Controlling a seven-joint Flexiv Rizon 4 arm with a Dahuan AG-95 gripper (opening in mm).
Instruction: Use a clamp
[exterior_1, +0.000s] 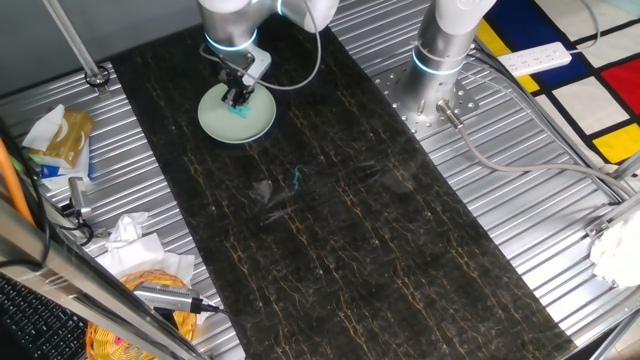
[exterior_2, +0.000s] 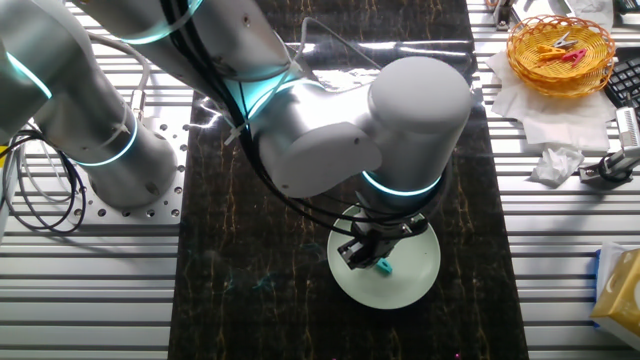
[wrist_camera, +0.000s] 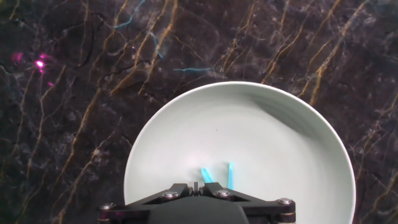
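Low over the plate (wrist_camera: 298, 130), the pincer (exterior_1: 238, 97) pinches the clamp (wrist_camera: 214, 175), its teal prongs protruding.

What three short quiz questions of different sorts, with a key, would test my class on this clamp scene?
1. True or false: the clamp is over the plate.
2. Multiple choice: the plate stands on A) the ribbed metal, B) the dark marble mat, C) the basket.
3. Fill in: in the hand view, two teal prongs stick out from under the ______.

Key
1. True; in both fixed views the teal piece at the gripper is over the plate.
2. B.
3. Gripper.
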